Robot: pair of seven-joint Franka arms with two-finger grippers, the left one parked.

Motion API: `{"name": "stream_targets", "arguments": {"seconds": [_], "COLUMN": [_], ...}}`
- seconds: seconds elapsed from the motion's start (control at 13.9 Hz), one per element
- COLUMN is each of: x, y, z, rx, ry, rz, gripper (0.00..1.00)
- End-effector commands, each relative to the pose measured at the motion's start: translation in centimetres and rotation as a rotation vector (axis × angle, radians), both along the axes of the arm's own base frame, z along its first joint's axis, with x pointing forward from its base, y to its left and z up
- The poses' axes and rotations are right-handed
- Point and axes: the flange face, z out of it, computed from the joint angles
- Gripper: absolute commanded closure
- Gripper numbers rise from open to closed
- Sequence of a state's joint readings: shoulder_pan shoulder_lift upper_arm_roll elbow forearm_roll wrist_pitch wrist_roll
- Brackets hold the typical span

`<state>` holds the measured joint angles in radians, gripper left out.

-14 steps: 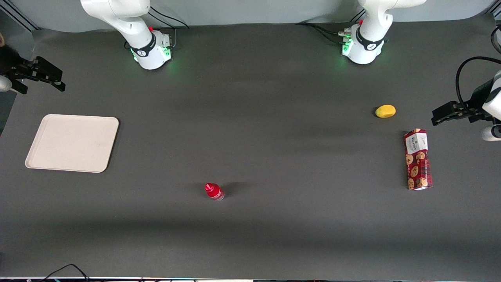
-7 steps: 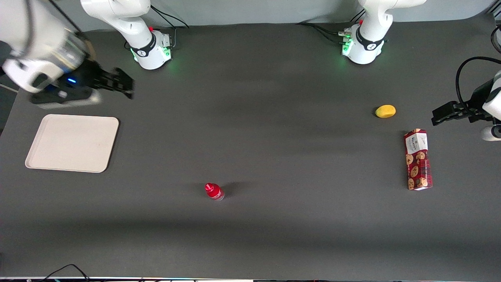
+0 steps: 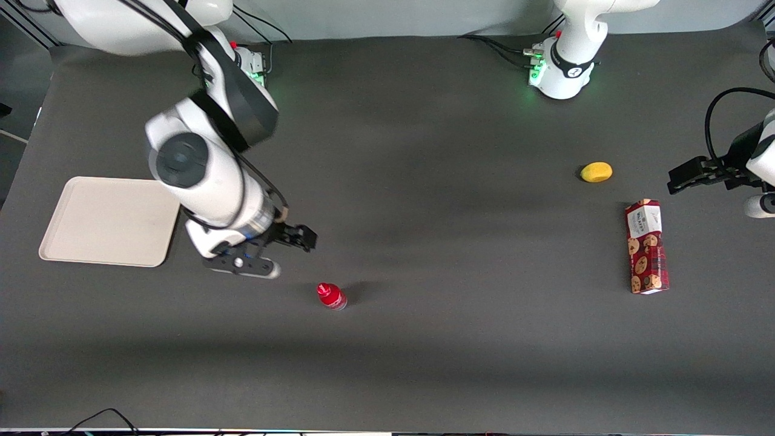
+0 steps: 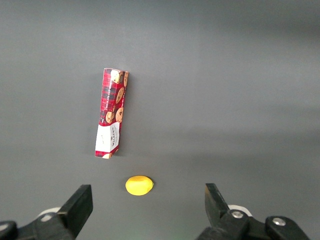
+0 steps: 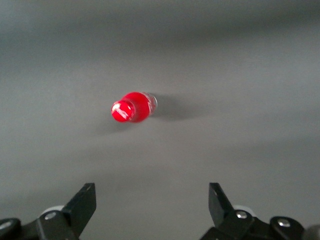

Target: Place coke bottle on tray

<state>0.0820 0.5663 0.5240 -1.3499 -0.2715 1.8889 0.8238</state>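
The bottle [image 3: 331,297] [image 5: 132,106] stood upright on the table [image 3: 424,242], nearer the front camera than the tray [image 3: 109,221] and well apart from it. The gripper [image 3: 298,237] [image 5: 152,205] hung near the bottle, between bottle and tray, fingers spread wide and empty.

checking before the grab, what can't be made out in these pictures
- Coke bottle lettering: both views look down on the cap.
- Tray corner nearest the arm: front view, covered by the arm.
- Gripper, jaws open above the table short of the bottle: its height cannot be judged.
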Motion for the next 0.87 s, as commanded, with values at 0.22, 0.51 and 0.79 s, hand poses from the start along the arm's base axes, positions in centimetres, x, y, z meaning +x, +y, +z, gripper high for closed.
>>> {"name": "stream_targets", "arguments": {"seconds": [0.22, 0.51, 0.79], "x": [3.0, 4.5, 4.8], "y": [5.6, 5.2, 4.6], "z": [-7.3, -11.2, -11.6], "rx": [-0.016, -0.128, -0.155], "ry": [-0.125, -0.213, -0.225], "rz": [-0.057, -0.010, 0.001], "gripper": [0.00, 0.00, 0.05]}}
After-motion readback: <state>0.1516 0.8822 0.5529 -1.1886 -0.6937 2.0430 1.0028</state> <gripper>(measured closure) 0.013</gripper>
